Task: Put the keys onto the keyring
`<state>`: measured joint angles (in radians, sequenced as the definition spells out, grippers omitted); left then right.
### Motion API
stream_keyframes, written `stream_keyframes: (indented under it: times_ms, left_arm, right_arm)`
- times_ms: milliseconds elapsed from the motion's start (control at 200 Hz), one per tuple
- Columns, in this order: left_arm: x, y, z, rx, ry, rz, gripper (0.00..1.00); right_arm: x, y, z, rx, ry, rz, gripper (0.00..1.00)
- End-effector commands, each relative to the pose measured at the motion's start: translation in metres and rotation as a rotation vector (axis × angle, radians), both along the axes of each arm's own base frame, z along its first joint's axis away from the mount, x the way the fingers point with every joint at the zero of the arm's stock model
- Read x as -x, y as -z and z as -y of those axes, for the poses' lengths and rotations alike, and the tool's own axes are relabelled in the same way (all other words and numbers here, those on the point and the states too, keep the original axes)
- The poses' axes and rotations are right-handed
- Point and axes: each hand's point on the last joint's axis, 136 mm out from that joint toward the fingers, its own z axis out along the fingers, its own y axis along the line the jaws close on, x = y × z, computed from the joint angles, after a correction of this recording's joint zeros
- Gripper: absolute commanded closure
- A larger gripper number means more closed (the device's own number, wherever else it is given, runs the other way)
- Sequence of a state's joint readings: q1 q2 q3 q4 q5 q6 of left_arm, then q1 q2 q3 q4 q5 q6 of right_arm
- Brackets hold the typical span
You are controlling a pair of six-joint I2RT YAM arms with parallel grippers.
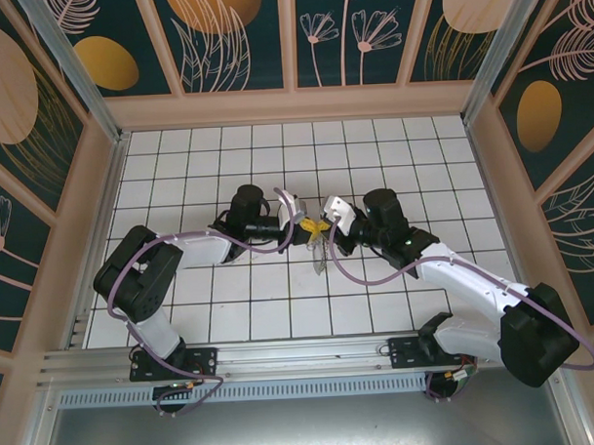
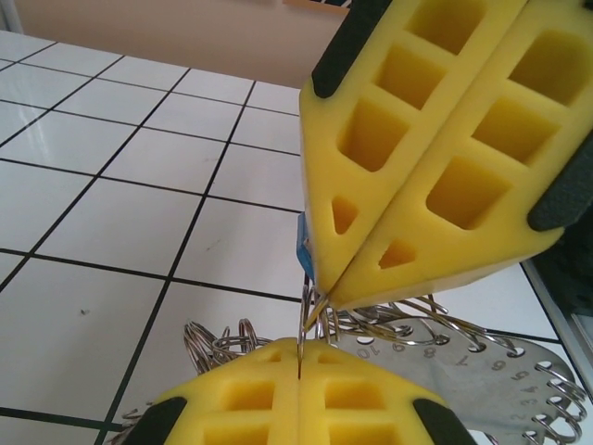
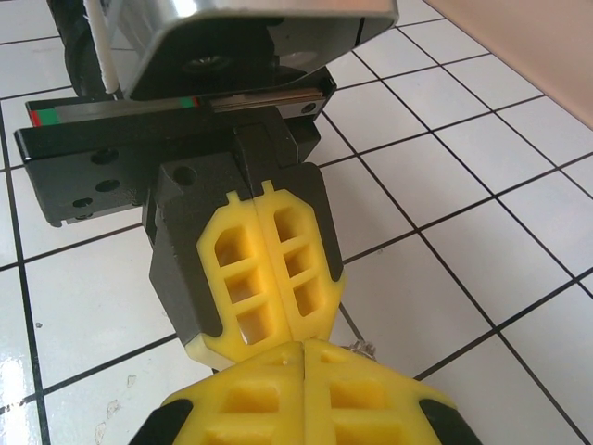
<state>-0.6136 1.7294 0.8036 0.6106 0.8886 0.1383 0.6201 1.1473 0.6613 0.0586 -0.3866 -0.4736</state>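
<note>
Tightly closed, left end effector [image 2: 299, 366], keyring [image 2: 463, 360] close

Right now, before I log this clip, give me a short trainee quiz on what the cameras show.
1. True or false: the left gripper and right gripper both stand wide open.
2. The grippers are: A tip to tip; B at opposite walls; C stacked.
3. What colour is the tag beside the right gripper's finger?
Key: 1 false; 2 A; 3 blue.

Robot test cell: white-tiled floor [image 1: 232, 322], floral panel walls [image 1: 232, 39], aluminium rail [image 1: 302, 357].
</note>
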Motion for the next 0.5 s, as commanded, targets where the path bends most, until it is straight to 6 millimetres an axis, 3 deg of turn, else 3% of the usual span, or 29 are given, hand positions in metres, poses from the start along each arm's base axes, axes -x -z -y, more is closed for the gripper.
stream_keyframes:
  times_ms: [0, 195, 495]
  left_arm:
    - [-0.001, -0.005, -0.002, 0.022, -0.012, 0.038, 1.0]
    - [0.0, -0.01, -0.007, 0.088, -0.056, 0.046, 1.0]
    - [-0.001, -0.007, -0.008, 0.137, -0.08, 0.047, 1.0]
  right_arm:
    - [-0.003, -0.021, -0.001, -0.031, 0.009, 0.049, 1.0]
    - [-0.015, -0.008, 0.022, -0.044, 0.118, -0.033, 1.0]
    - [-0.012, -0.012, 0.012, -0.082, 0.066, -0.053, 1.0]
